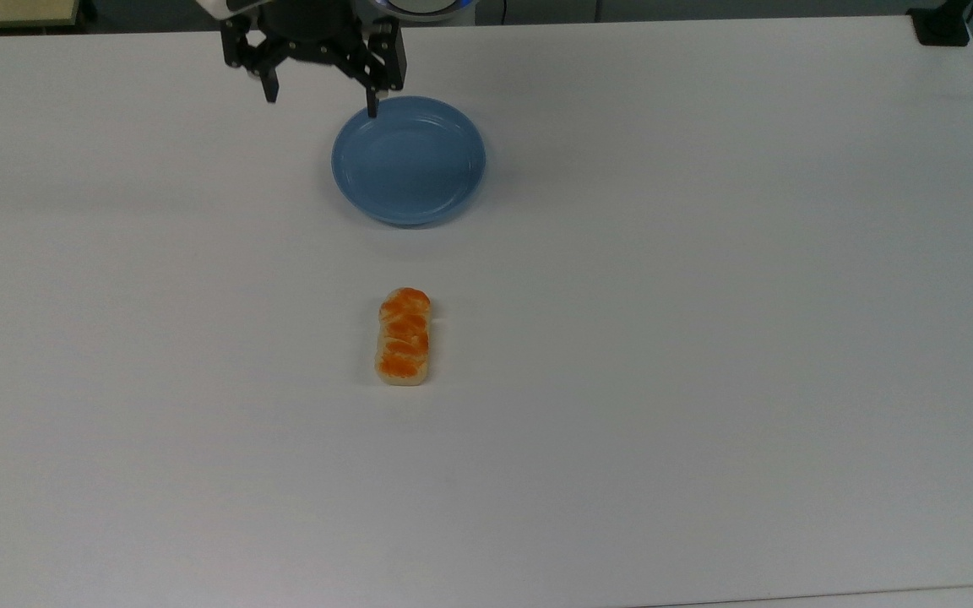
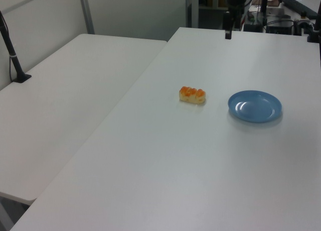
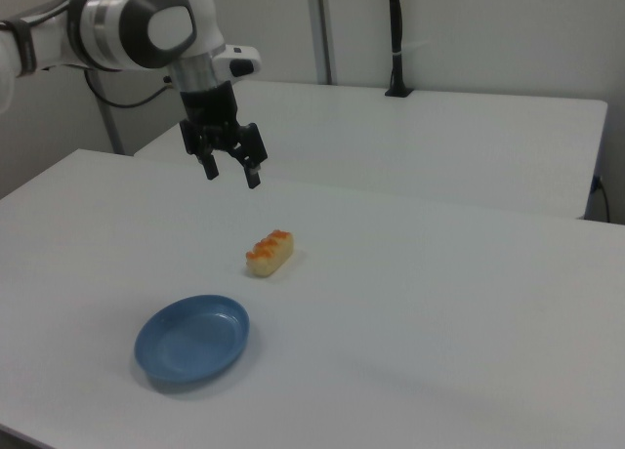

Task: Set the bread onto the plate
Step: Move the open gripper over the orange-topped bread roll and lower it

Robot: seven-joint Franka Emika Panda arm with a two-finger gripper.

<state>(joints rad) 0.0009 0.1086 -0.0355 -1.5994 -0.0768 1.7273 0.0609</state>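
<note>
- The arm (image 3: 117, 24) reaches in from the right view's upper left, white links bent over, wrist pointing straight down at the table (image 1: 706, 338).
- End effector (image 1: 322, 105) hangs in the air, fingers pointing down and spread wide apart, released, nothing between them.
- In the top view one dark fingertip (image 1: 372, 108) sits over the upper-left rim of the plate (image 1: 419, 169); the other finger is out over bare table on the top view's left.
- In the right view the end effector (image 3: 230, 177) hovers well above the surface, up and to the left of the bread (image 3: 270, 253) as that camera shows it.
- The left view catches the end effector (image 2: 228, 34) at the far end of the table, fingers lined up one behind the other.
- The plate is light blue, round and shallow, flat on the table, with nothing in it.
- The bread (image 1: 404, 336) lies on the bare table, well apart from the plate, below it in the top view, its long side pointing toward the plate.
- Orange-brown glazed top faces up, pale sides showing; in the left view the bread (image 2: 192, 95) sits to the left of the plate (image 2: 255, 106).
</note>
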